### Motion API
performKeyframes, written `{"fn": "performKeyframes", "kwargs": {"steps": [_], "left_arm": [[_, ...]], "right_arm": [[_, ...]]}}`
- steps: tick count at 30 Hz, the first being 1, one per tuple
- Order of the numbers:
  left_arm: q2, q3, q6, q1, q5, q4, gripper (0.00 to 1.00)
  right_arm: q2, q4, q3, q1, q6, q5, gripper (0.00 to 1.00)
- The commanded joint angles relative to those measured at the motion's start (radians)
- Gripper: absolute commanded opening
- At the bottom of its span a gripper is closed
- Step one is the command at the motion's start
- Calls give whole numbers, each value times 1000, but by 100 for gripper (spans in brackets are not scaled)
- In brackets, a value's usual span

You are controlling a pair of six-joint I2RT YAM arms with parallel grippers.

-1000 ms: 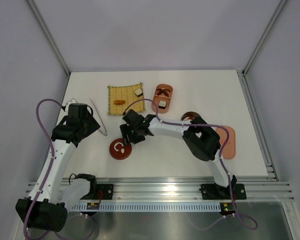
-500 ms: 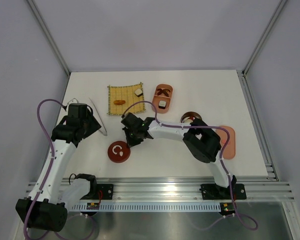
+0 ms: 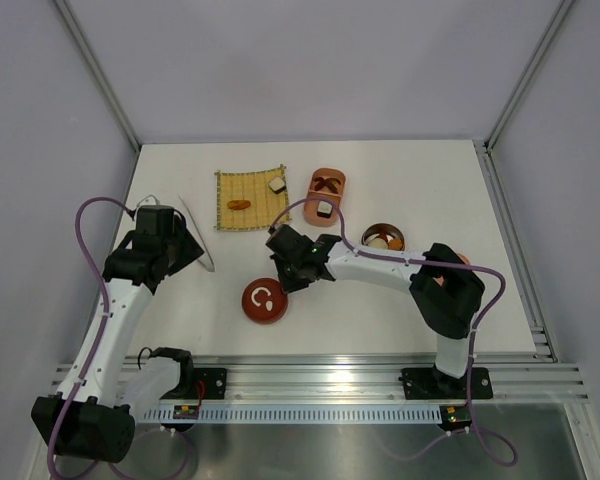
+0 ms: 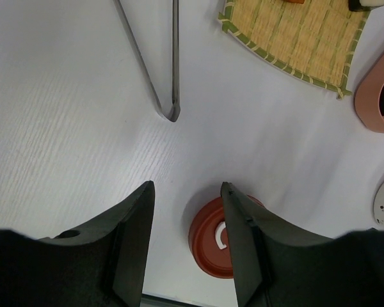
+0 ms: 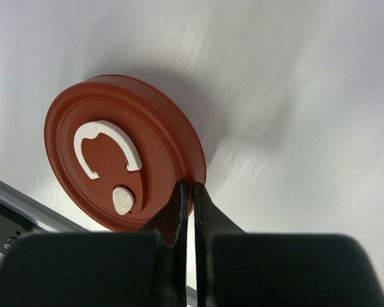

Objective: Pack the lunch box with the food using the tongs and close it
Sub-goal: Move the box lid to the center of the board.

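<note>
The slim pale tongs [image 3: 196, 233] lie on the table left of the yellow mat, their joined end [image 4: 173, 115] ahead of my left gripper [image 4: 185, 211], which hangs open and empty. Food sits on the mat: an orange piece [image 3: 239, 203] and a white-and-dark piece [image 3: 277, 184]. The pink lunch box [image 3: 315, 190] holds brown pieces and a white-and-dark block [image 3: 325, 208]. My right gripper [image 5: 192, 187] is shut on the rim of a round red lid [image 5: 118, 160], which it holds tilted just above the table.
A yellow woven mat [image 3: 248, 199] lies at the back left, its corner [image 4: 294, 38] in the left wrist view. A round brown bowl [image 3: 384, 237] with food stands behind the right forearm. The red lid [image 4: 217, 240] shows below the left fingers.
The right gripper has shut on the red lid's rim and carried it to the right. Its arm swung right, uncovering the round bowl. The left arm has not moved.
</note>
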Motion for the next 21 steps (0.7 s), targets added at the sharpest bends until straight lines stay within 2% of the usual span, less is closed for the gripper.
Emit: {"fn": "performKeyframes", "kwargs": {"steps": [1,8,10,11,12,13,15,21], "left_arm": [[7,-7,18,5,36,61,49],[16,-15,21,5,52,75,49],[17,-16,24,5,52,72,49],[16,-18,25,5,55,72,49],[14,-21,25,5,55,72,49],[14,-21,25,5,55,72,49],[13,-26,25,5,58,74,49],[13,-33,22,5,64,81,49]], "right_arm": [[-91,-3,-73,-50,-7,43,0],[-86,-37,-129,-108,-24,108,0],[-65,-74,-104,-108,-32,122,14],[-63,-80,-95,-108,-35,123,25],[-71,-83,-93,-108,-38,128,48],[-79,-89,-93,-108,-39,138,55],[-97,-100,-84,-106,-35,157,64],[-113,-109,-29,-68,-46,217,65]]}}
